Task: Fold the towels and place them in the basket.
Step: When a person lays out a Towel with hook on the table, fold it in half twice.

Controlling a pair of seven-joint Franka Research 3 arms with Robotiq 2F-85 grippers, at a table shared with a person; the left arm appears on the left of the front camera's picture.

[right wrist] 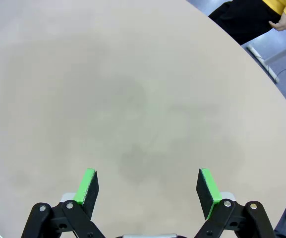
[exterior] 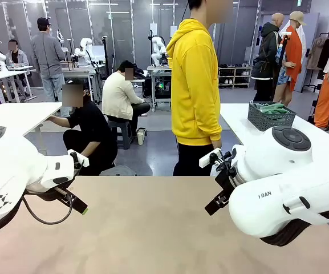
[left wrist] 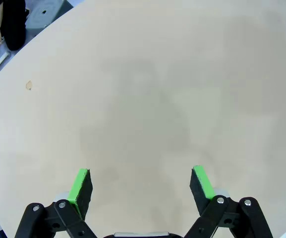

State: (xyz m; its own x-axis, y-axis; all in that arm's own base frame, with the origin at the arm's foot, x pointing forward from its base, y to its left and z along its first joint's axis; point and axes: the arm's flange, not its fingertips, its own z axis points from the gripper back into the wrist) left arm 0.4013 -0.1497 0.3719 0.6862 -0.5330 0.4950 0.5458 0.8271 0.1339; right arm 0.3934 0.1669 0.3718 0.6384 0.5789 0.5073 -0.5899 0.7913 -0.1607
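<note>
Across the near side we see the beige table [exterior: 153,234], with the white left arm [exterior: 10,177] and right arm [exterior: 292,205] above it. On the right arm we read "FRAN"; further letters are hidden. A person in a yellow hoodie [exterior: 195,85] stands at the far edge. Beyond, on a white side table [exterior: 238,125], the dark grey basket [exterior: 271,120] holds green towels [exterior: 273,107]. The left gripper [left wrist: 143,181] and the right gripper [right wrist: 149,183] each hang over the beige tabletop with jaws spread wide apart.
</note>
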